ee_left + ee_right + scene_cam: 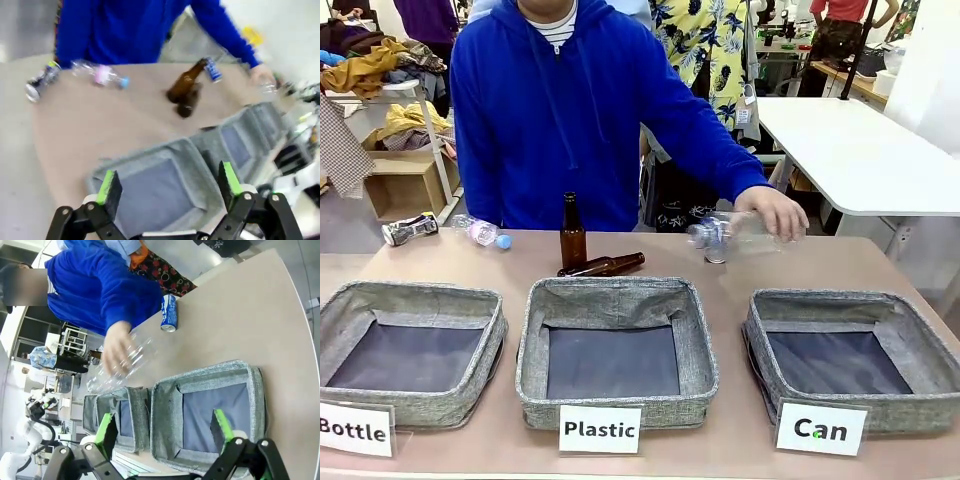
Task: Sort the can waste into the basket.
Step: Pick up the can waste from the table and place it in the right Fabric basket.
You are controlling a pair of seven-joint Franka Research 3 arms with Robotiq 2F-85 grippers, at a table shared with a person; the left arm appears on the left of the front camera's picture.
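Resting at the far edge of the table point(740, 275), blue-and-white metal can point(169, 313), square grey fabric basket point(840, 300) at its near right corner, left gripper point(170, 184) and right gripper point(162, 426) gaping, empty.

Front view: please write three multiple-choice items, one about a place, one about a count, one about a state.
1. The bin labelled "Can" stands on the robot's: A left, B middle, C right.
2. Number of brown bottles in view: A one, B two, C three.
3. The dark can is: A upright, B lying on its side, C inside a bin.

Answers:
1 C, it is the bin at picture right.
2 B, there is an upright bottle and a lying bottle.
3 B, it lies flat at the far left.
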